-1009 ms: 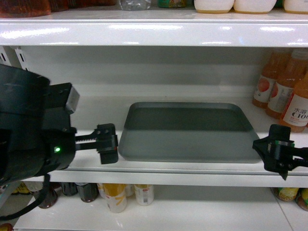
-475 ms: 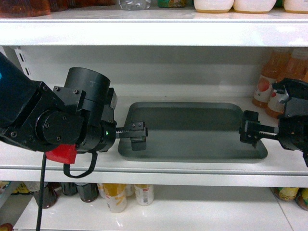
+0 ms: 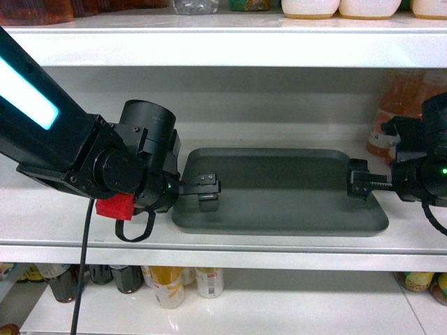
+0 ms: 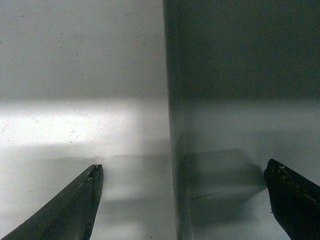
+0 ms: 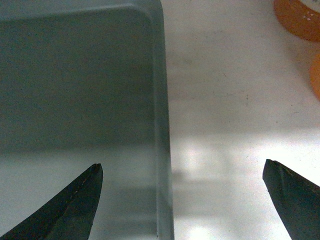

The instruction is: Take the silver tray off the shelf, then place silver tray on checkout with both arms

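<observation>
The silver tray (image 3: 279, 192) lies flat on the white shelf (image 3: 223, 248), grey-green with a low rim. My left gripper (image 3: 202, 192) is at the tray's left edge. In the left wrist view it (image 4: 183, 166) is open, its fingers (image 4: 75, 205) straddling the rim, with tray (image 4: 240, 75) on one side and shelf board (image 4: 75, 75) on the other. My right gripper (image 3: 357, 183) is at the tray's right edge. The right wrist view shows it (image 5: 182, 166) open across the tray (image 5: 75, 75) rim, one finger over bare shelf (image 5: 225, 100). The checkout is out of view.
Orange juice bottles (image 3: 401, 129) stand on the shelf just right of the tray, close behind my right arm, and show as an orange bottle base (image 5: 300, 17). The upper shelf board (image 3: 223, 45) hangs low overhead. Bottles (image 3: 167, 283) stand at the left and right of the shelf below.
Both arms have moved in from the shelf's front lip. The left gripper came right onto the tray's left rim, and the right gripper went down and came left onto the right rim.
</observation>
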Available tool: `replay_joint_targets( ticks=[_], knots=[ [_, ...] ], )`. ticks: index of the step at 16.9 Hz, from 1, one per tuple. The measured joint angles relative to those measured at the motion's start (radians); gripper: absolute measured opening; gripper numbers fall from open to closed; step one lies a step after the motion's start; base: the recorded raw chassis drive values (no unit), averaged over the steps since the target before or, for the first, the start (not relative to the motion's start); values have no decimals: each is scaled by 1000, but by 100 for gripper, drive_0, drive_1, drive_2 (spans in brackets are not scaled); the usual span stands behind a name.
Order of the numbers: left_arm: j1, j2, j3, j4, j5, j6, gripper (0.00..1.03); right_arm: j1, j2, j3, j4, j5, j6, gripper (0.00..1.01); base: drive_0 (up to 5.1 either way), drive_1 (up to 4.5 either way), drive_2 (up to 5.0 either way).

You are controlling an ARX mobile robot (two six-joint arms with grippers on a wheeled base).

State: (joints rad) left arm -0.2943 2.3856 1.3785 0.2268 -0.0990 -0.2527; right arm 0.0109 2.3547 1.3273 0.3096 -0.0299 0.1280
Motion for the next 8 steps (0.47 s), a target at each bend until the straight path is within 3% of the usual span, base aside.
replay_joint_targets(
  ticks=[3,8],
  knots=[
    [-4,36,75,-61,-15,1,98,2,56,77,-61,9,-72,98,0,0,0],
    [-11,59,125,-99,-28,10,98,2,86,125,-97,31,-110,98,0,0,0]
  ],
)
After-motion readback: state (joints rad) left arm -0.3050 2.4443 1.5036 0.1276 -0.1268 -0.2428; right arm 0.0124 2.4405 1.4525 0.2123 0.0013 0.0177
